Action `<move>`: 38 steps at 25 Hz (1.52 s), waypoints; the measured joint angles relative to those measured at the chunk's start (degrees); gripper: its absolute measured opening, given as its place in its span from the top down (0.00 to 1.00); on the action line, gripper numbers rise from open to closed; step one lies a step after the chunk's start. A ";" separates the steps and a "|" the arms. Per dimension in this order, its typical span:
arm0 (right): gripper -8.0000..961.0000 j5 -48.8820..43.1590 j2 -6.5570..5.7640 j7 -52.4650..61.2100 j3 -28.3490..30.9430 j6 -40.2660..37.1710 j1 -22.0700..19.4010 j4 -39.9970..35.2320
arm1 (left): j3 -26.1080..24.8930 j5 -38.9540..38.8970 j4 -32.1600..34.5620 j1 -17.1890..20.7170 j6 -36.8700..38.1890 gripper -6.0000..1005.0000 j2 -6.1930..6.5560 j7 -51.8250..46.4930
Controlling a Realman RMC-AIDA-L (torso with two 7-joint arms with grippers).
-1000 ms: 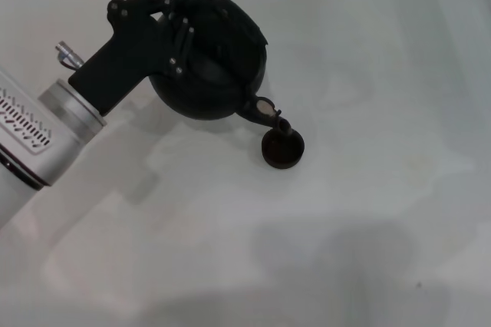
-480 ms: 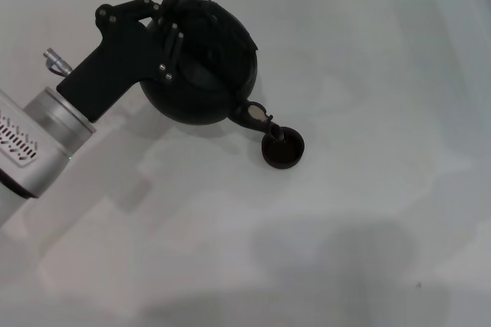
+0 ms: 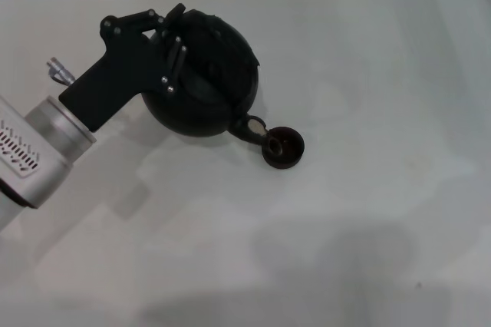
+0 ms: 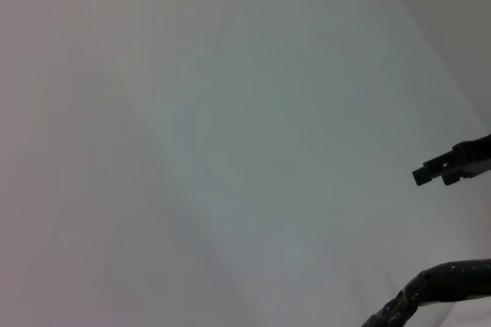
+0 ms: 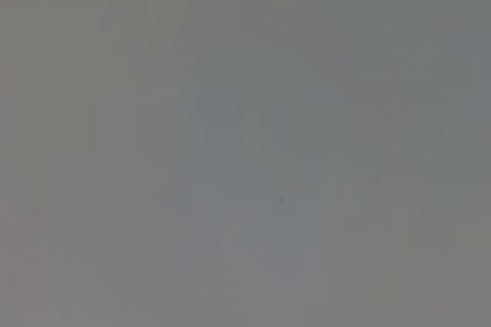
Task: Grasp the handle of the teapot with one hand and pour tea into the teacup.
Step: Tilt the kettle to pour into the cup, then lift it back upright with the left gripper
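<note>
In the head view my left gripper [image 3: 170, 49] is shut on the handle at the top of the round black teapot [image 3: 211, 93] and holds the pot tilted, spout [image 3: 251, 125] pointing down to the right. The spout's tip is over the left part of the small dark teacup [image 3: 282, 149], which stands on the white table, close to its rim. The wrapped handle [image 4: 441, 285] and one fingertip [image 4: 454, 167] show at the edge of the left wrist view. The right gripper is out of view; its wrist view shows only bare grey surface.
The white table [image 3: 368, 219] stretches all round the pot and the cup. My left arm's silver forearm [image 3: 42, 146] reaches in from the left edge.
The teapot and my left gripper have shifted a little left and down. The spout has moved with them, its tip still over the teacup. The cup has not moved.
</note>
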 joint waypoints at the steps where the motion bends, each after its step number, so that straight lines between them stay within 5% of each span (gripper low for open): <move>1: 0.13 0.00 0.02 -0.01 -0.04 0.00 -0.06 0.03 | -0.05 0.05 -0.11 0.14 0.01 0.89 0.00 0.00; 38: 0.13 -0.20 0.23 -0.08 -0.42 0.72 0.07 2.48 | -2.00 -0.62 -0.19 -0.48 -1.51 0.90 -0.19 10.34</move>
